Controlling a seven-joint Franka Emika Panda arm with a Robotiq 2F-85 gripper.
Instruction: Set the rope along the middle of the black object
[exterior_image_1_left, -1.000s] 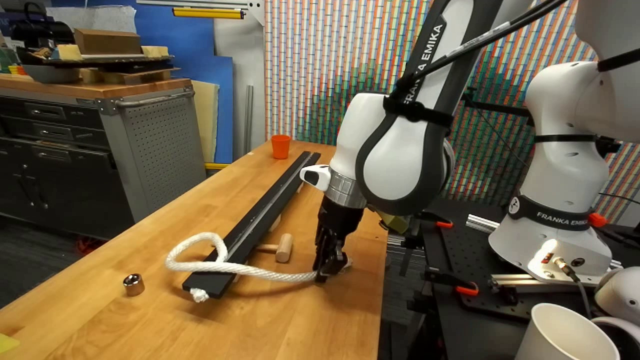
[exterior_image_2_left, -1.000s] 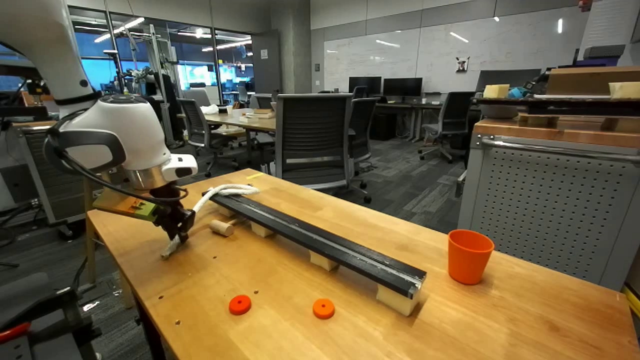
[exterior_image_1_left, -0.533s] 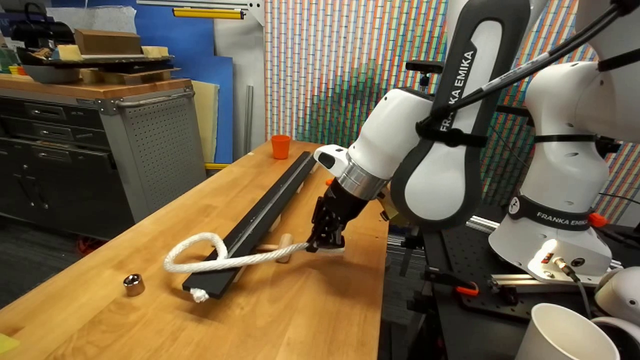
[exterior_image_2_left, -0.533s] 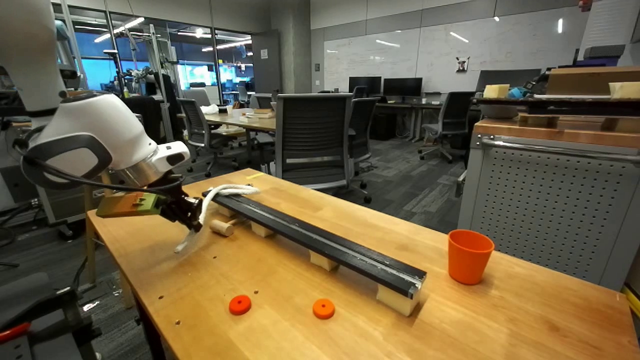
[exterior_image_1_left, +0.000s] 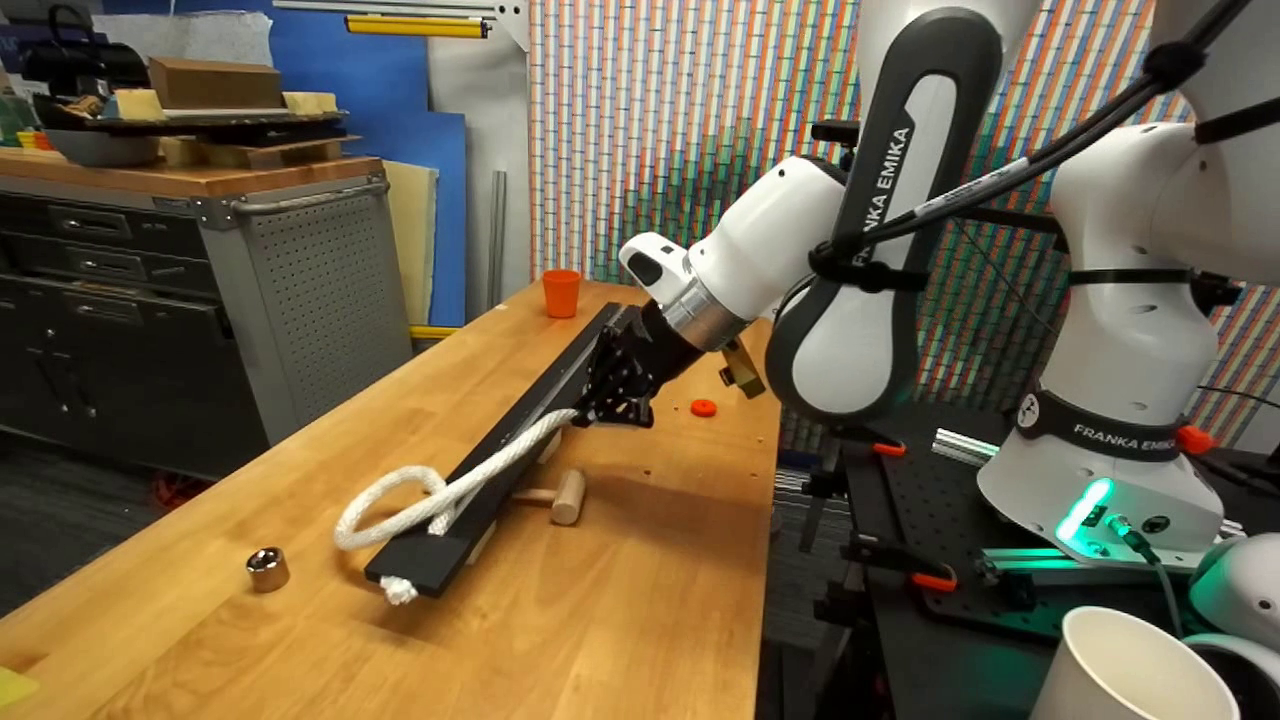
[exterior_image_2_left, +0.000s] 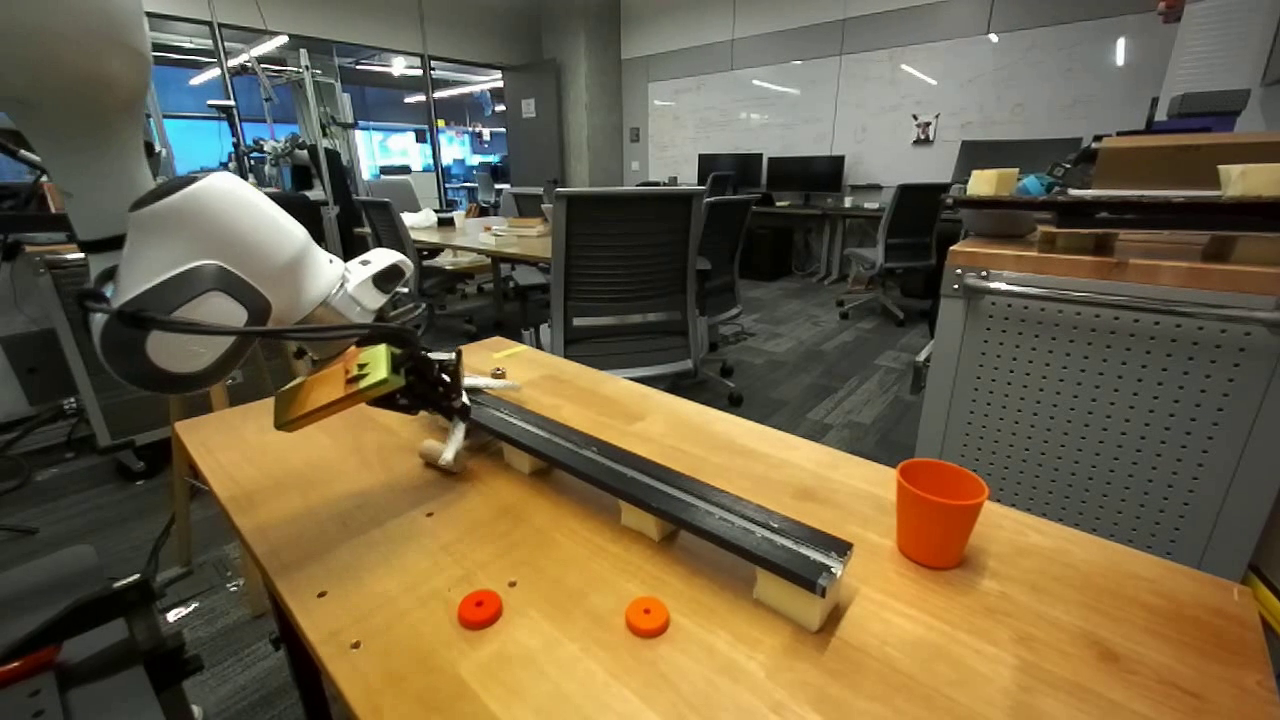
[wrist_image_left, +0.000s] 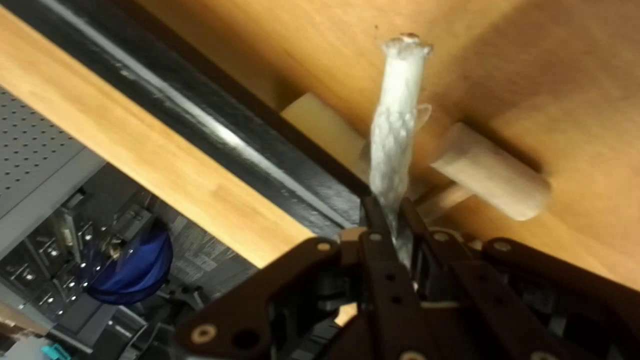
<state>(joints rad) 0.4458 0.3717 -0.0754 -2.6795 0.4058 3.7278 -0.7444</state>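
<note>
Wooden tabletop (exterior_image_1_left: 640, 620): bore one grooved black bar (exterior_image_2_left: 650, 475), raised on pale blocks (exterior_image_2_left: 793, 600). One white braided rope (exterior_image_1_left: 508, 456): lay looped across one end of the bar, its tip portion pinched in my narrow-set gripper (wrist_image_left: 390, 204). Status, by my judgement: grasp made; rope not yet along the groove (wrist_image_left: 227, 137); straightening and laying remained.

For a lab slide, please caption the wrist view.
Gripper pinching the white rope near one end, black bar and wooden mallet in view.
</note>
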